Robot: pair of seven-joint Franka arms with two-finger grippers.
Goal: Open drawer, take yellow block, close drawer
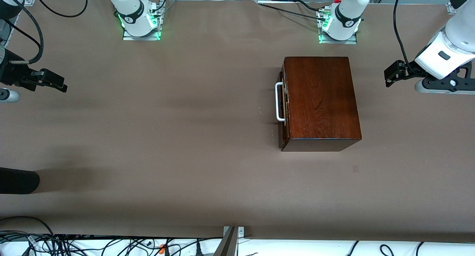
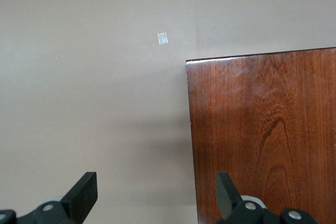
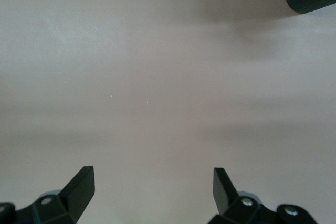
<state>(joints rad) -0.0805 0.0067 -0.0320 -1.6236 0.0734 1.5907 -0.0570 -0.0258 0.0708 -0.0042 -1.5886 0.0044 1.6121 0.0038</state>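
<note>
— Front view first: what lies nearest that camera?
— A black cylindrical object (image 1: pixel 18 180) at the right arm's end of the table (image 1: pixel 148 144), with its shadow beside it. A small pale mark (image 1: pixel 355 168) sits on the brown surface just nearer the camera than the wooden box (image 1: pixel 321 100).
— And the box itself?
— Dark reddish-brown, polished, toward the left arm's end. Its drawer (image 1: pixel 282 100) is pushed in, the white U-shaped handle (image 1: pixel 279 102) facing the right arm's end. No yellow block shows anywhere.
— The grippers?
— The right gripper (image 1: pixel 55 81) waits over bare table at its own end, fingers (image 3: pixel 81 184) spread wide, gripping nothing. The left gripper (image 1: pixel 391 73) hangs beside the box at the other end; in its wrist view the fingers (image 2: pixel 84 190) stand apart, one over the box top (image 2: pixel 262 140), nothing between them.
— Farthest?
— Both arm bases, green lights glowing
</note>
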